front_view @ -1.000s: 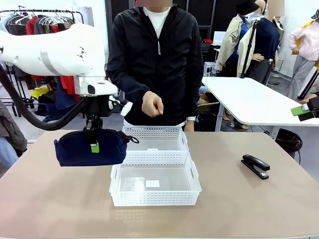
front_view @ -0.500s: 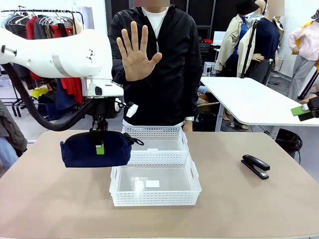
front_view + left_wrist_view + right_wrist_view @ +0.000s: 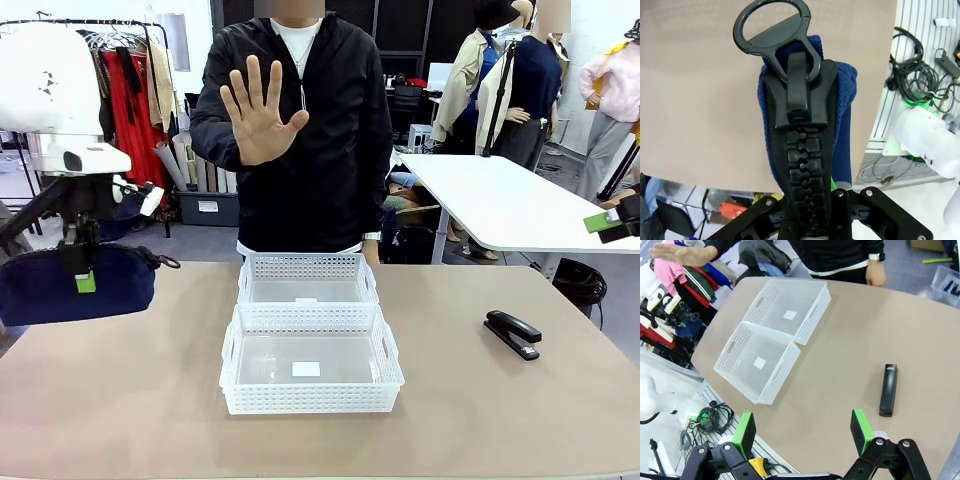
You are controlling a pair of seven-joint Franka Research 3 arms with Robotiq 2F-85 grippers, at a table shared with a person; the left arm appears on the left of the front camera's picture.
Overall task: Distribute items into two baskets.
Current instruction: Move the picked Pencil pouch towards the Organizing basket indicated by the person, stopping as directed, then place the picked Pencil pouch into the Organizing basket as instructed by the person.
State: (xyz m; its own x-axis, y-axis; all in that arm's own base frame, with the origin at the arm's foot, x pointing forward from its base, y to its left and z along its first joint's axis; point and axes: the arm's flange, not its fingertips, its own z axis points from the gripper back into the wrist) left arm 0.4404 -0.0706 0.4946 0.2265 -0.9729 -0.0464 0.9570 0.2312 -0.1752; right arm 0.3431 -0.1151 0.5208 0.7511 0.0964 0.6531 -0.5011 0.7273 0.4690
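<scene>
My left gripper (image 3: pixel 82 272) is shut on the top of the dark navy pouch (image 3: pixel 75 288) and holds it in the air over the table's left edge, well left of the baskets. In the left wrist view the pouch's black zipper (image 3: pixel 800 125) runs up between my fingers, with navy fabric (image 3: pixel 845 100) beside it. Two white lattice baskets stand end to end mid-table, the near one (image 3: pixel 310 398) and the far one (image 3: pixel 305 265), both empty. The black stapler (image 3: pixel 512 333) lies on the table at the right. My right gripper (image 3: pixel 802 432) hangs open high above the table, to the right of the stapler (image 3: pixel 888 389) and baskets (image 3: pixel 780 377).
A person stands at the far side with one open palm (image 3: pixel 258 105) raised toward me. Their other hand (image 3: pixel 875 272) hangs at the table's far edge. A white table (image 3: pixel 500 200) stands behind at the right, a clothes rack (image 3: pixel 130 70) at the left.
My left arm has swung left with the pouch, away from the baskets. The person's hand went up into an open palm and stays raised.
</scene>
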